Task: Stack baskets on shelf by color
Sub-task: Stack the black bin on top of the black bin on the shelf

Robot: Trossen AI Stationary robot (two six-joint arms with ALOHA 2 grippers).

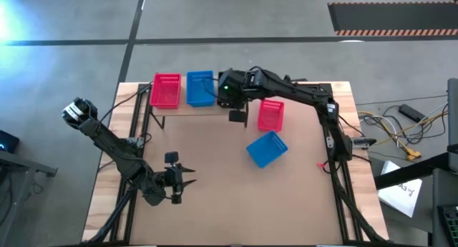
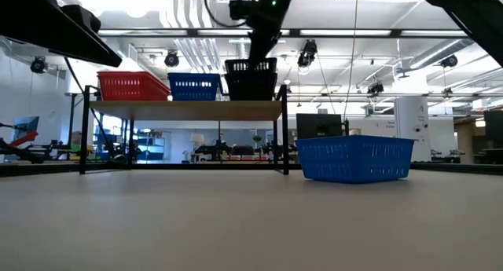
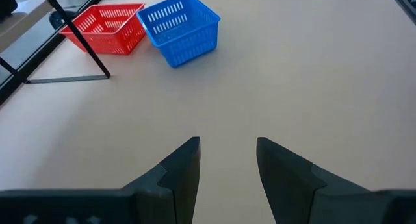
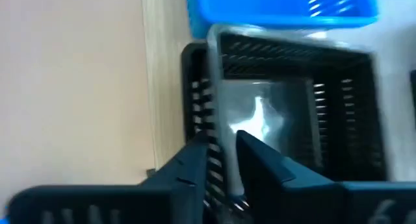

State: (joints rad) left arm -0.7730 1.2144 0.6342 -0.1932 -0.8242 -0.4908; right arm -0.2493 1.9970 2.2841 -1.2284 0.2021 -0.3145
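- Black basket [image 2: 251, 78] sits on shelf [image 2: 185, 109], beside blue basket [image 2: 193, 86].
- Right gripper [image 4: 222, 152] straddles its wall, fingers parting; we lift straight, avoiding snags.
- Left gripper [image 3: 226, 164] open, well off shelf.

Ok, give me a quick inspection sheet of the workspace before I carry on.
Surface: wooden table, shelf along its far edge.
Job's things: red basket, blue basket and black basket side by side on the shelf; loose red basket and loose blue basket on the table.
Clutter: nothing seen.
Grippers: left gripper open over bare table; right gripper at the black basket.
Cables: loose cables on the floor, right of the table.
Surroundings: grey floor, paper sheet.
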